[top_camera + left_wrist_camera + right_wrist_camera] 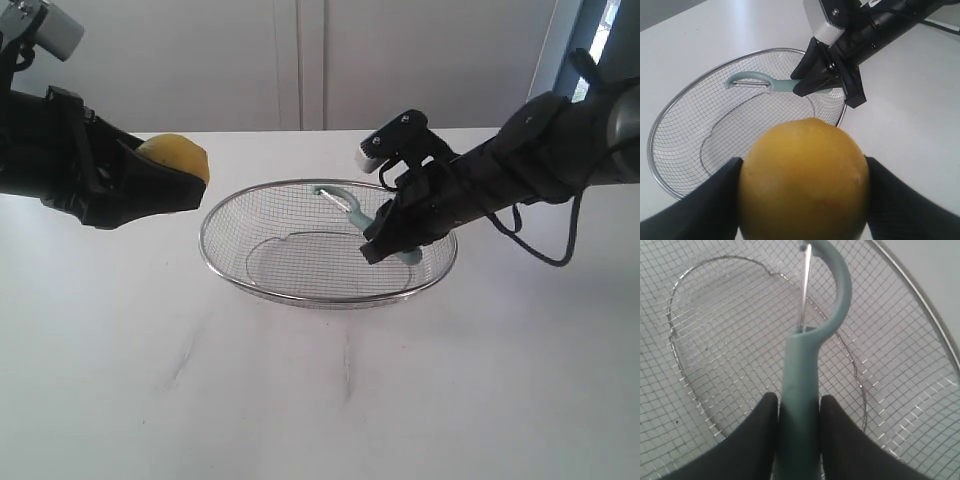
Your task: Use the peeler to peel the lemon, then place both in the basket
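Note:
My left gripper (pixel 180 178) is shut on the yellow lemon (pixel 175 156), held above the table just left of the wire basket (pixel 240 262). In the left wrist view the lemon (pixel 804 180) fills the space between the black fingers (pixel 710 205). My right gripper (pixel 385 240) is shut on the teal handle of the peeler (pixel 345 205), held over the right half of the basket with its head and blade pointing toward the back rim. In the right wrist view the peeler (pixel 802 385) sits clamped between the fingers, above the basket's mesh (pixel 725 340).
The basket (pixel 670 150) holds nothing on its mesh floor. The white table (pixel 320 400) spreads wide in front of it. A pale wall rises behind the table's far edge (pixel 300 60).

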